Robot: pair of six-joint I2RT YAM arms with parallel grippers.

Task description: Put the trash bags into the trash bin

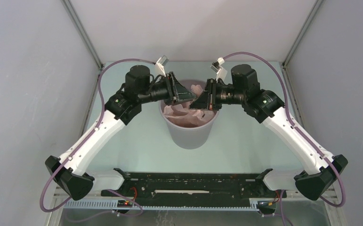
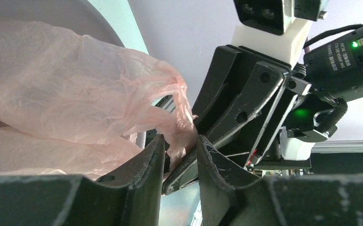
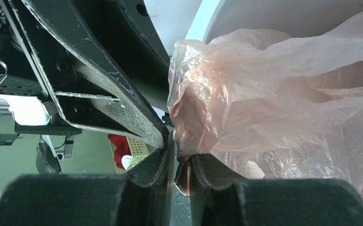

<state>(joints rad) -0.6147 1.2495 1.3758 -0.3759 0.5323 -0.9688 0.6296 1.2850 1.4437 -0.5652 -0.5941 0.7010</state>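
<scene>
Left gripper (image 2: 178, 155): closing on a fold of the trash bag (image 2: 76, 94), so the film can be steered
Right gripper (image 3: 181, 167): slightly open around the same film, tip to tip
Trash bag: bunched inside the trash bin (image 1: 189, 136), folds at the rim
Views: jaw gaps shown only by the wrists; bin filling only from above

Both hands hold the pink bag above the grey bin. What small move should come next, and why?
Probably close the left hand: the left hand and right hand are each still a little open around the pink plastic bag over the grey bin, while most of its film lies inside.
</scene>
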